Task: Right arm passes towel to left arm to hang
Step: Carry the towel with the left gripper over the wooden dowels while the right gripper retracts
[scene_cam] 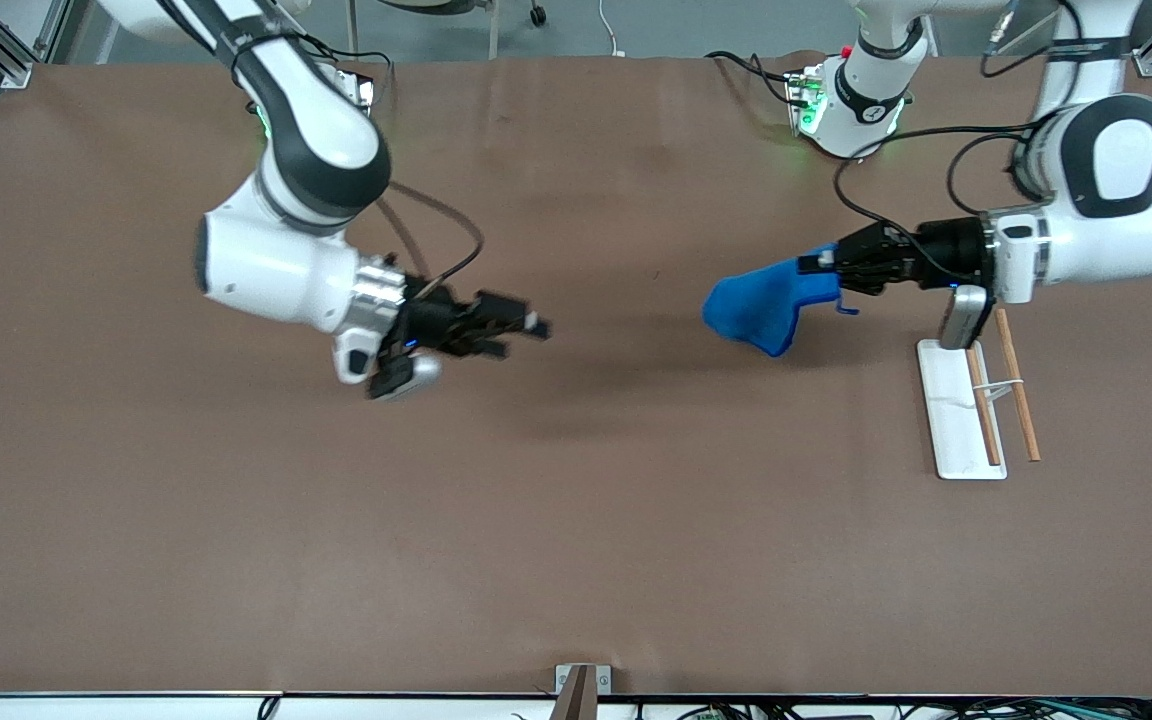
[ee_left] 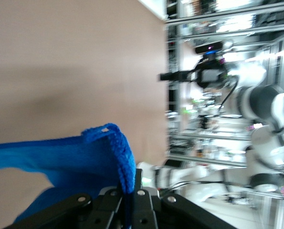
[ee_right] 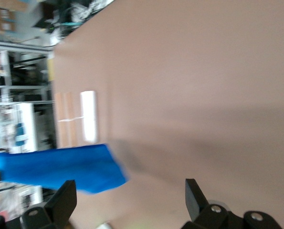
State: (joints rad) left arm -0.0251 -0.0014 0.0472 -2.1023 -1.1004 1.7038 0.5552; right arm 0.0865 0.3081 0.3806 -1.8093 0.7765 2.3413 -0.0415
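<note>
The towel (scene_cam: pixel 758 308) hangs in the air over the table (scene_cam: pixel 576 520), pinched at one edge by my left gripper (scene_cam: pixel 816 264), whose fingers are pressed tight on the blue cloth; the rest droops in a bunched fold above the brown surface, away from the left arm, toward the table's middle. A small loop (scene_cam: pixel 845 306) dangles just under my fingers. The rack (scene_cam: pixel 956 410), a white base with wooden rods, stands below my left wrist, nearer to the front camera than the towel. My right gripper (scene_cam: pixel 526 328) hovers over the table's middle, well apart from the cloth, its fingers spread wide and holding nothing. The risk I see is the thin bite: only the hem sits between my pads, so a quick swing toward the rack could slip it free, or the bunched cloth could drape unevenly and slide off the rods.
</note>
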